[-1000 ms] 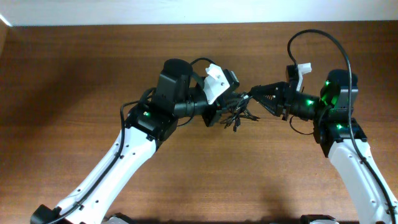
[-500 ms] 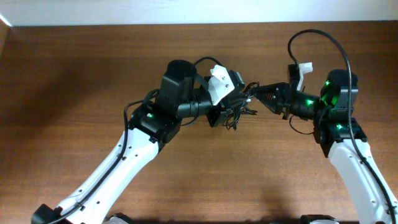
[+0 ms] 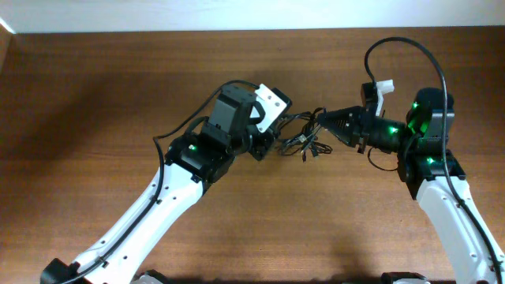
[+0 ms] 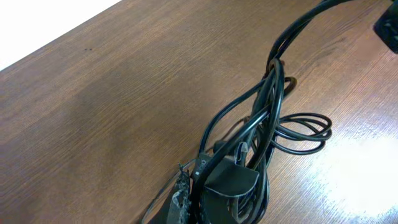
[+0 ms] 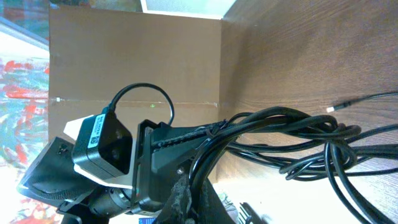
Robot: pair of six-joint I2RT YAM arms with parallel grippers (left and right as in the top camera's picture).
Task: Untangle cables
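On the left, the left pincer (image 3: pixel 272 142) is closed tight on one end of the cables (image 3: pixel 304 138). The left wrist view shows several strands pinched together between its fingers (image 4: pixel 231 182). The cables are in the far middle of the brown worktop (image 3: pixel 95 102), a knot of thin black loops strung between the two arms. Some loops sag toward the wood, though whether they touch it cannot be told. To the right, the right pincer (image 3: pixel 323 122) looks closed on the other side of the clump, with strands running straight into its fingers in its own wrist view.

Risks, as a judgement:
- Both pincers grip several strands at once, so pulling apart would likely cinch the knot tighter, not free it
- A hard pull could let the thin cords slip from one pincer and drop the whole clump
- The small plug end (image 5: pixel 336 109) sticking out on the right could catch in a neighbouring loop and drag it along
- The pincers sit near each other, so a careless swing might knock one against the other

Writing: a white sticker (image 5: pixel 96 134) with dark print sits on the left arm's camera housing (image 5: pixel 102 149), but it is too small to read, and no brand can be made out
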